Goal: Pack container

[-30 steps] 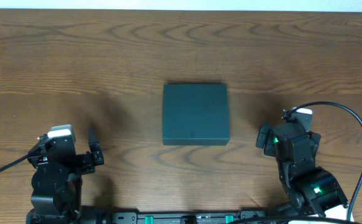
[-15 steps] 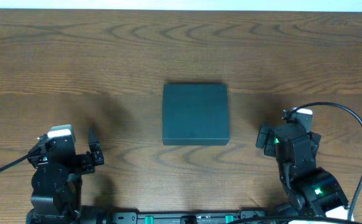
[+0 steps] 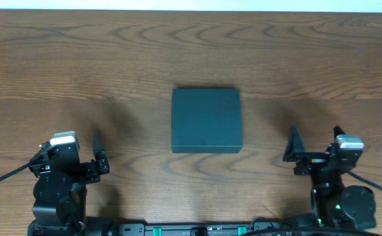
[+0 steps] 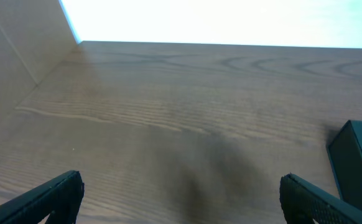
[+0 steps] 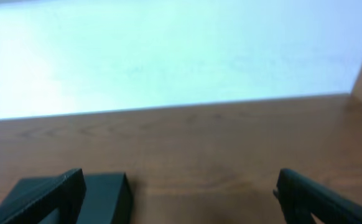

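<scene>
The container (image 3: 207, 120), a dark teal box with its lid down, lies flat in the middle of the wooden table. My left gripper (image 3: 74, 145) sits near the front edge, left of the box, open and holding nothing. In the left wrist view its gripper (image 4: 181, 200) spans bare wood, with a corner of the container (image 4: 358, 163) at the right edge. My right gripper (image 3: 316, 141) is front right of the box, also open and holding nothing. The right wrist view shows its gripper (image 5: 181, 199) over bare wood, with the container (image 5: 104, 193) just inside the left finger.
The wooden table (image 3: 112, 59) stretches wide around the box. A pale wall (image 5: 168, 56) runs behind its far edge. A black cable (image 3: 0, 178) trails from the left arm toward the left edge.
The right arm has swung from an angled pose to face straight ahead, shifting right and upward. Its cable now runs low to the right edge. The left arm and box have not moved.
</scene>
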Robot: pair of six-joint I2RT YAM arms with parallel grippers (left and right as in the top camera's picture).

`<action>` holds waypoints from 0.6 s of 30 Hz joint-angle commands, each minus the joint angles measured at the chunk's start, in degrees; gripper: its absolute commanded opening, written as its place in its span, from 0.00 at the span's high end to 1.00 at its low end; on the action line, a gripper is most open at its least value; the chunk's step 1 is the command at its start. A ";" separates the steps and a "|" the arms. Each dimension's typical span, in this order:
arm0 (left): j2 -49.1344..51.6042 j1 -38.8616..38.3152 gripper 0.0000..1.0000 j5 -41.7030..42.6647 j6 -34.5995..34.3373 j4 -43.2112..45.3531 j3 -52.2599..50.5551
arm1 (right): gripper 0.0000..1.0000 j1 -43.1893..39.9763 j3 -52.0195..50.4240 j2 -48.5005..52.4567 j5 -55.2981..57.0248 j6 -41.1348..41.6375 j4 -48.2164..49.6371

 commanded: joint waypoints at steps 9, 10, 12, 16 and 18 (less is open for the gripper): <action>0.13 -0.13 0.02 -0.68 0.96 0.15 -0.24 | 0.01 -1.44 -19.04 -6.62 -1.88 -10.34 21.49; 0.13 -0.13 0.01 -0.70 0.94 0.15 -0.24 | 0.01 -1.68 -19.89 -7.76 -1.90 -10.34 21.49; 0.13 -0.13 0.01 -0.68 0.94 0.15 -0.24 | 0.01 -2.12 -21.77 -10.43 -1.90 -10.34 21.49; 0.13 -0.13 0.01 -0.68 0.94 0.15 -0.24 | 0.01 -2.27 -23.34 -11.34 -1.92 -10.16 21.09; 0.13 -0.13 0.01 -0.68 0.94 0.15 -0.24 | 0.01 -2.29 -23.39 -11.34 -1.88 -10.12 19.85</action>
